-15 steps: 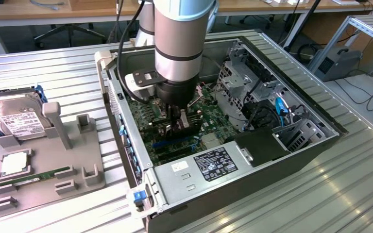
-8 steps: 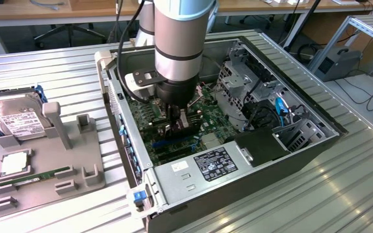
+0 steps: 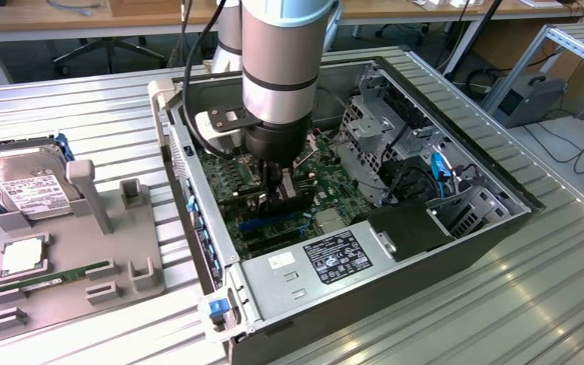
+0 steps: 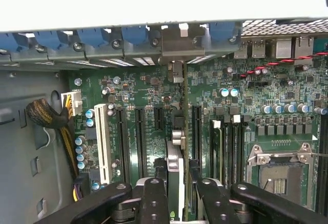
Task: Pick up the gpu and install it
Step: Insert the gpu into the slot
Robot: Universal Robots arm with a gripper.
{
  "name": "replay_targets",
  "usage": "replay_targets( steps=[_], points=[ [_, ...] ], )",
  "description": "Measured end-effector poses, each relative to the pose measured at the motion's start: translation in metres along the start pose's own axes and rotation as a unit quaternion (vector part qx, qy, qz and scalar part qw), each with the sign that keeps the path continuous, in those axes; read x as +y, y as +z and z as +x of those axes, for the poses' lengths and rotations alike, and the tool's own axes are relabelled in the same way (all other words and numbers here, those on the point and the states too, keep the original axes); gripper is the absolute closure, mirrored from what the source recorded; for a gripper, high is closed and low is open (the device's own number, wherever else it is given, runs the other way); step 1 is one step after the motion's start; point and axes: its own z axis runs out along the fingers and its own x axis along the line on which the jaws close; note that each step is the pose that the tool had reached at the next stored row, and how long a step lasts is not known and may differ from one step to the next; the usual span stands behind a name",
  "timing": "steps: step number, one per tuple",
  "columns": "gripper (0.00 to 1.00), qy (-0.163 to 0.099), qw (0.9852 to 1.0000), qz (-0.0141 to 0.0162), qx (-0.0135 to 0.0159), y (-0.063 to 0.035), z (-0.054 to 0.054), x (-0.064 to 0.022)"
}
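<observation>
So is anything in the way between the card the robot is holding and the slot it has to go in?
Nothing visible blocks it. The gripper holds the gpu edge-on right over the motherboard, its metal end reaching toward the rear slot opening. Whether it is already seated in a slot cannot be told.

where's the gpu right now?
The gpu stands on edge between the fingers, down inside the open PC case over the motherboard. In the wrist view it lines up with an expansion slot, its bracket toward the case's rear wall.
</observation>
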Motion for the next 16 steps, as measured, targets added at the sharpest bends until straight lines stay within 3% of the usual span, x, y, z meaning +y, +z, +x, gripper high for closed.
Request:
replay_targets(
  steps=[5,6,9,11,16],
  points=[
    [0.73,0.0,1.0,0.0011,0.0,-0.0001,0.0,0.0],
    [0.73,0.0,0.9999,0.0121,-0.0004,0.0001,0.0,0.0],
    [0.73,0.001,0.9999,0.0128,-0.0004,0.0021,0.0002,0.0051],
    [0.73,0.002,0.9999,0.0128,-0.0003,0.0064,0.0002,0.0054],
    [0.73,-0.009,0.9999,0.0128,-0.0004,0.0055,-0.0005,0.0055]
  ],
)
